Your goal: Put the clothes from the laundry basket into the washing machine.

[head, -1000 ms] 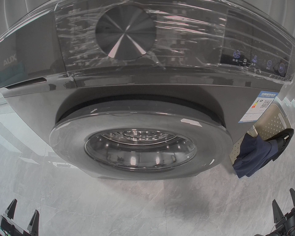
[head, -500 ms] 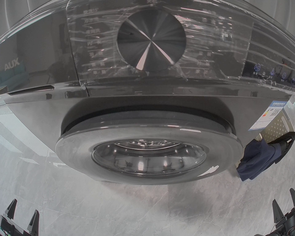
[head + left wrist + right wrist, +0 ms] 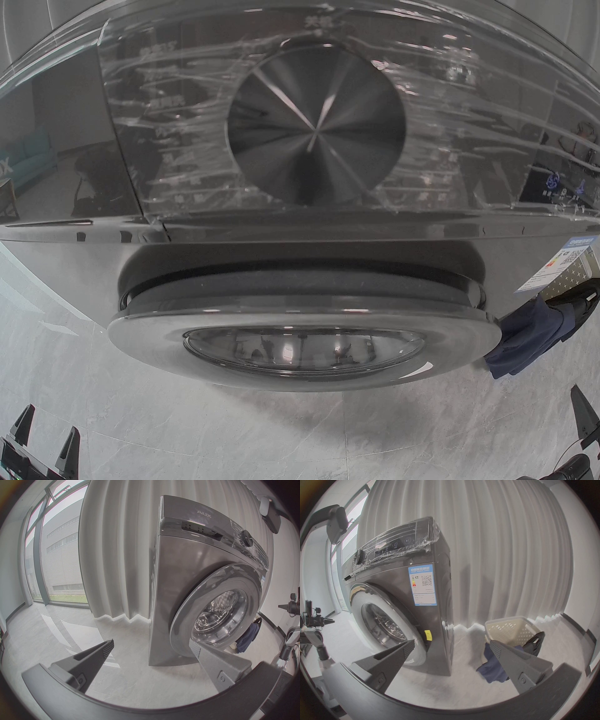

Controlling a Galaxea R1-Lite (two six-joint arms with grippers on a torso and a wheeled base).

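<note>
The left jaws stand wide open and hold nothing; they hang low at the near left, above the bare floor (image 3: pixel 250 431). The right jaws are also spread wide and empty, low at the near right. Between both jaws and the washing machine (image 3: pixel 300 250) lies a strip of open floor, smooth grey tiles with a marble pattern and thin joints.

The machine is a dark grey metal box with glossy sides. Its round door (image 3: pixel 300 337) is shut and bulges toward the near side; in its middle sits a glass window with the shiny steel drum behind. On the top panel there is a large round knob (image 3: pixel 315 122), and wrinkled clear film (image 3: pixel 450 125) covers the panel.

The laundry basket (image 3: pixel 512 630) stands on the floor just beside the machine's right side. It is cream plastic with small holes in its walls. A dark blue garment (image 3: pixel 492 667) of soft folded cloth hangs over its near rim down to the floor. White pleated curtains (image 3: pixel 503 558) close the far side.
</note>
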